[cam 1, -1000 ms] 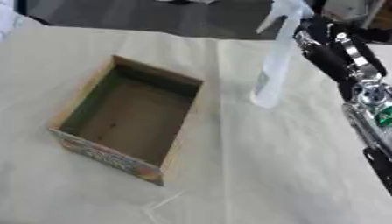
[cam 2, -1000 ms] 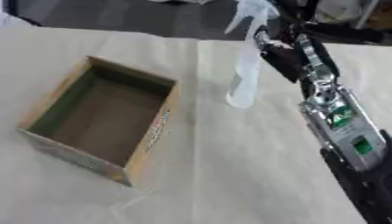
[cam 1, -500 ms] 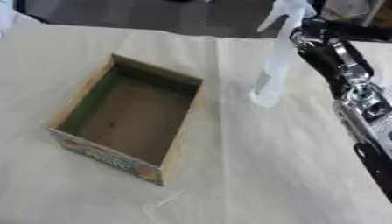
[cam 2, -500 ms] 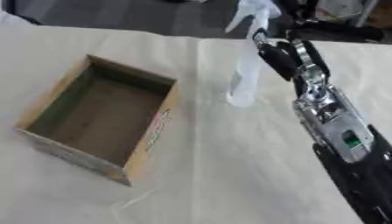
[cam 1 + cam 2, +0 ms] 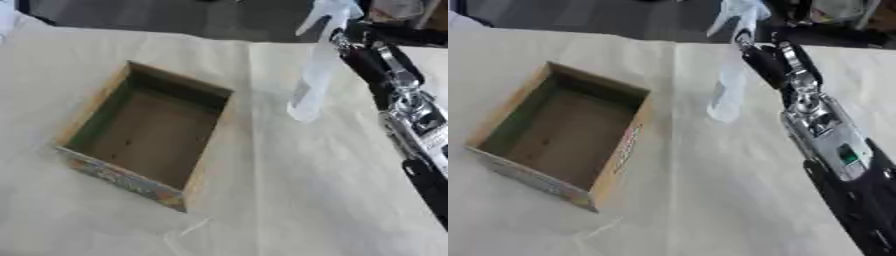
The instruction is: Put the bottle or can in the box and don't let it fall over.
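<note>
Clear spray bottle [image 5: 313,75] upright, right of open, empty cardboard box [image 5: 146,129].

Bare table [image 5: 289,190] separates the open box [image 5: 149,132] on the left from the spray bottle [image 5: 313,75] far right; the box interior holds nothing.

My table [image 5: 262,200] fills nearly everything I see, covered in a pale cream sheet with soft creases, one long fold running from far to near just right of the middle. Beyond its far edge lies a dark grey floor [image 5: 175,17]. At the far right corner I can make out dim, blurred clutter [image 5: 842,12] that I cannot identify. The light is even and soft.
</note>
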Motion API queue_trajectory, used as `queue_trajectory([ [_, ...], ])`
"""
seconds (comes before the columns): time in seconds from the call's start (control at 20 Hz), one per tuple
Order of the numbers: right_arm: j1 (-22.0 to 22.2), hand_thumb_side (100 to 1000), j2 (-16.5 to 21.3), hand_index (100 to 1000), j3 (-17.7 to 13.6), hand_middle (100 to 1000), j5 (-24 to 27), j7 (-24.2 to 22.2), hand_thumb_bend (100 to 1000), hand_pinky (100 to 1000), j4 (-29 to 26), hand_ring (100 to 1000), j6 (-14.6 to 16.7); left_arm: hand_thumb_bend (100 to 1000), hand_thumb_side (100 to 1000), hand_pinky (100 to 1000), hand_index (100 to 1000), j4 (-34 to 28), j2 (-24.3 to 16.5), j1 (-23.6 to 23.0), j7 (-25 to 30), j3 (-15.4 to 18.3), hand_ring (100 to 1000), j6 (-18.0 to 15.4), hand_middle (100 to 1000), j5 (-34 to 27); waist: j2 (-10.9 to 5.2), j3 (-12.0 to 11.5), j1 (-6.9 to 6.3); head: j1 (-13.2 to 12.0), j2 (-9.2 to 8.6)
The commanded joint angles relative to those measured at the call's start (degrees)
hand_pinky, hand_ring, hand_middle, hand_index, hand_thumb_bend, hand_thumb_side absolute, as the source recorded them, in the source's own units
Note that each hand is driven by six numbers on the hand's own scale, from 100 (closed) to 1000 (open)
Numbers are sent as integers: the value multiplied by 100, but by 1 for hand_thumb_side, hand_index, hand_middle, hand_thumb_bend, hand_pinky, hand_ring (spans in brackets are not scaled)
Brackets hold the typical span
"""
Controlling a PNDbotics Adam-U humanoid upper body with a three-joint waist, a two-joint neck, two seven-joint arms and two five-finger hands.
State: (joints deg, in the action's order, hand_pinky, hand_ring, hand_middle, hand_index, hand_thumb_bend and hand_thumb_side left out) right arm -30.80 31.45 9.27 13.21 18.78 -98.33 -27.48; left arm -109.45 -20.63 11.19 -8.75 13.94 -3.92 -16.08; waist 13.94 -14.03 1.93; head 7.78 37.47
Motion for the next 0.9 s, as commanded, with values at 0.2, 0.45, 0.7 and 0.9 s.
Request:
queue_trajectory([
  [0.2, -181, 677, 127, 1000, -52, 1000, -31, 22, 100, 1000, 177, 1000, 80, 328, 511, 999, 776, -54, -105, 62, 27, 27, 796, -10, 804, 7, -7, -18, -30, 40, -110],
  [0.45, -245, 689, 129, 1000, -61, 1000, 15, 59, 100, 1000, 322, 1000, 112, 328, 513, 1000, 776, -52, -93, 63, 32, 27, 796, -12, 804, 9, 35, -23, -39, 50, -120],
  [0.7, -303, 690, 120, 1000, -59, 1000, 88, 66, 100, 1000, 397, 1000, 180, 326, 514, 1000, 776, -51, -82, 65, 38, 29, 795, -16, 804, 18, 81, -36, -45, 57, -130],
  [0.9, -376, 682, 129, 1000, -44, 1000, 108, 31, 100, 1000, 449, 1000, 224, 324, 515, 1000, 776, -51, -72, 72, 43, 30, 795, -16, 804, 28, 117, -48, -44, 61, -151],
])
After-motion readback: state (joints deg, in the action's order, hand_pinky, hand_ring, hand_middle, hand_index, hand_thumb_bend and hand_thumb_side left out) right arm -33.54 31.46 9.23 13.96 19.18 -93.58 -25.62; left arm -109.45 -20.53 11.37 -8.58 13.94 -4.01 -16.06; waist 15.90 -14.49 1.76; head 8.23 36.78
